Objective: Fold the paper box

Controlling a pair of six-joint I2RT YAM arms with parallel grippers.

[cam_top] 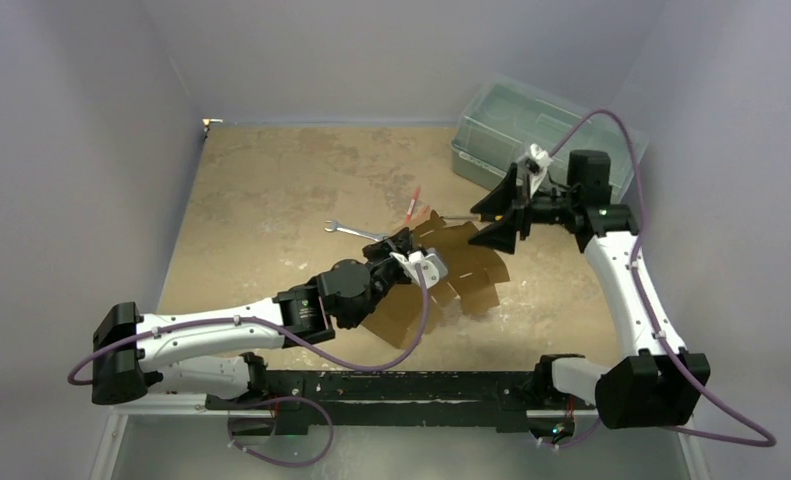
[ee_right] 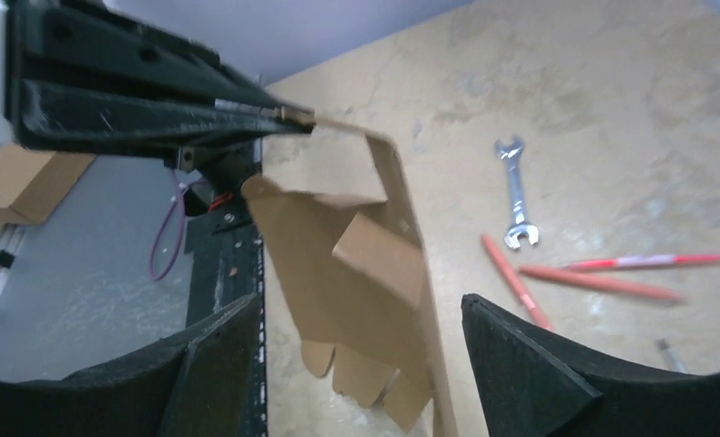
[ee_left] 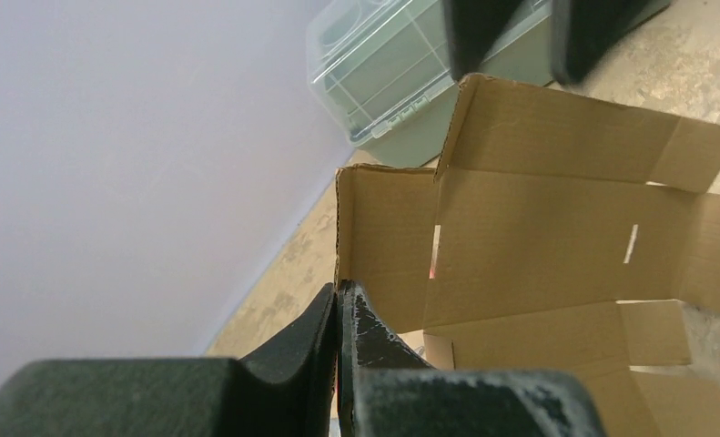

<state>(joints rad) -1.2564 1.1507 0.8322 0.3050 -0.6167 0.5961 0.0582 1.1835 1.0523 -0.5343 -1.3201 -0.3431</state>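
The paper box (cam_top: 466, 262) is a brown cardboard sheet with creased flaps, held up off the table by its edge. My left gripper (cam_top: 411, 252) is shut on the edge of one flap (ee_left: 374, 246); in the left wrist view the jaws (ee_left: 340, 305) pinch the thin cardboard edge. My right gripper (cam_top: 494, 221) stands open at the right part of the sheet. In the right wrist view its fingers (ee_right: 219, 355) straddle the hanging cardboard (ee_right: 338, 264) without touching it, and the left gripper (ee_right: 156, 100) grips the sheet's top corner.
A translucent green lidded bin (cam_top: 531, 125) stands at the back right, right behind the right gripper. A wrench (cam_top: 356, 231) and red pens (cam_top: 412, 203) lie on the table just beyond the cardboard. Purple walls close in both sides.
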